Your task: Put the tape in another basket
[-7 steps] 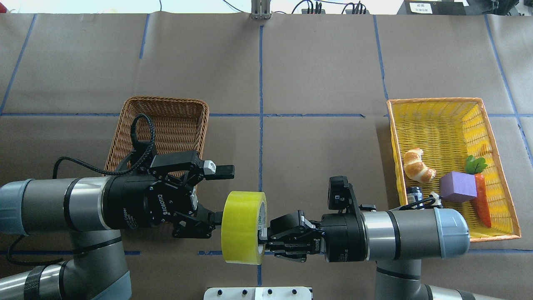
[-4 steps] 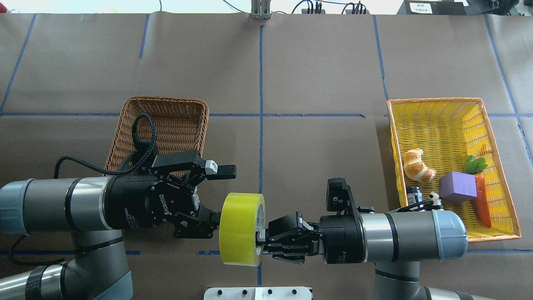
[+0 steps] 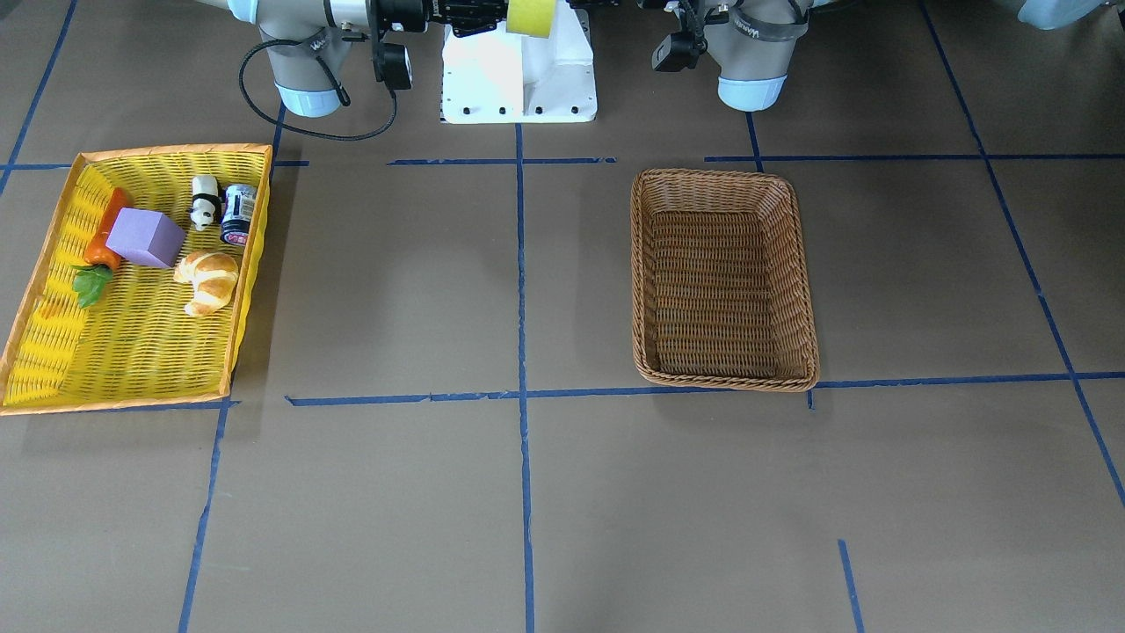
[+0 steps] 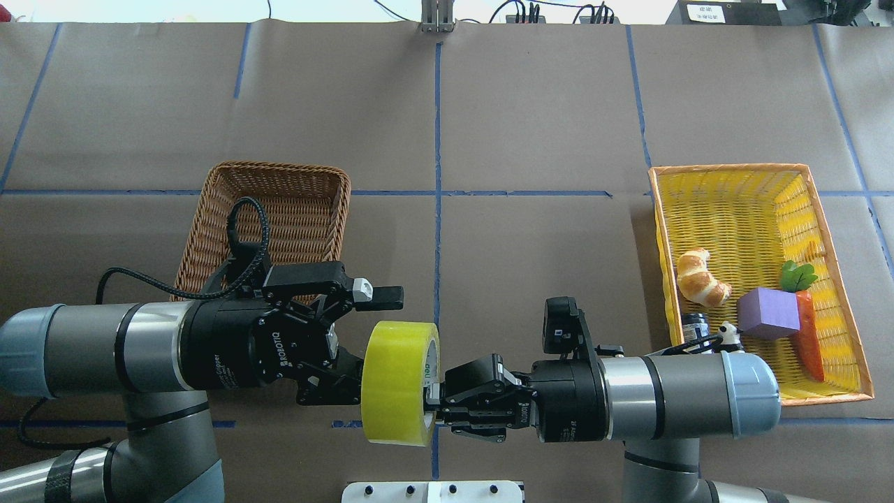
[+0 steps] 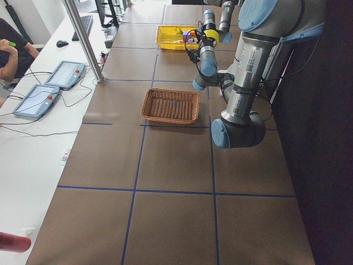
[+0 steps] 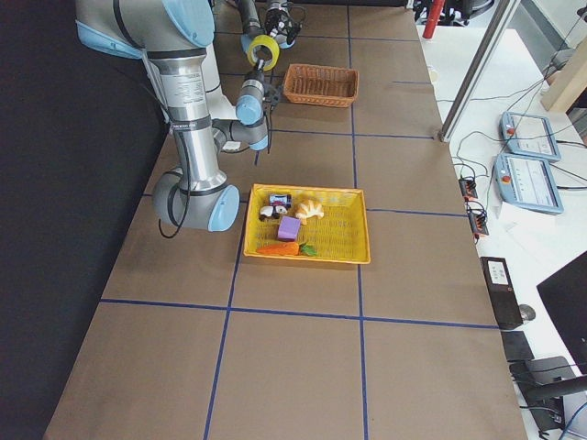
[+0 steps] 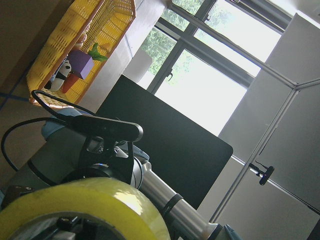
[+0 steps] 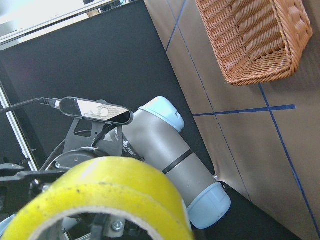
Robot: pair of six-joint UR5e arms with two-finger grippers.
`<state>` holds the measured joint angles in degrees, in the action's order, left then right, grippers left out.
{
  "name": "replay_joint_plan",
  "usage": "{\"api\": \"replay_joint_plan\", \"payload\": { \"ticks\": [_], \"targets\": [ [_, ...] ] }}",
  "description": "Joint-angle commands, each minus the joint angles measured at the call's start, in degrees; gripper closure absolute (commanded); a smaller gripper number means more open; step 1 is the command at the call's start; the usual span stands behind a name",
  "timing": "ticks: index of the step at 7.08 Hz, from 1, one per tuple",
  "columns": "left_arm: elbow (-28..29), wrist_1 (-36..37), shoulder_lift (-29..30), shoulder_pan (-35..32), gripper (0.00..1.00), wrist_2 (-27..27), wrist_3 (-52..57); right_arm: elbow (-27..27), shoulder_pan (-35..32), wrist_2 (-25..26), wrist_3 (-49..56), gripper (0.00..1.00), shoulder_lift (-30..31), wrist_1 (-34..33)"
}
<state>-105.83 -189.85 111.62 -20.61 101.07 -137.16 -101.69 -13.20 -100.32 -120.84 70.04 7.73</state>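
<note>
In the lower centre of the overhead view, the tape hangs on edge above the table, its wall pinched by the right gripper. The left gripper is spread wide against its opposite face, gripping nothing. The wicker basket sits further up and to the left.

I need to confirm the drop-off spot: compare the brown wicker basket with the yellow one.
The brown basket is empty; the yellow basket holds a croissant, a purple block and a carrot. The brown basket has rounded corners; the yellow basket has sharp corners and an orange rim. Both are woven and rectangular.
</note>
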Motion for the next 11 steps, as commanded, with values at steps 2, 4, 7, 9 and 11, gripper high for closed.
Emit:
{"api": "replay_joint_plan", "payload": {
  "ticks": [2,4,7,9,11],
  "targets": [
    [0.0,0.0,-0.1,0.2,0.28,0.0,-0.2,0.1,-0.1,0.0,0.1,1.00,0.0,0.2],
    [0.0,0.0,-0.1,0.2,0.35,0.1,-0.4,0.2,-0.1,0.1,0.1,0.99,0.0,0.3],
    [0.0,0.0,-0.2,0.8,0.89,0.2,-0.1,0.7,0.3,2.0,0.2,0.09,-0.2,0.3],
    [0.0,0.0,-0.2,0.8,0.98,0.2,-0.3,0.8,1.2,3.6,0.1,0.00,-0.1,0.3],
    [-0.1,0.0,-0.3,0.8,0.98,0.3,-0.3,0.8,1.3,3.6,0.1,0.00,-0.1,0.4]
  ]
}}
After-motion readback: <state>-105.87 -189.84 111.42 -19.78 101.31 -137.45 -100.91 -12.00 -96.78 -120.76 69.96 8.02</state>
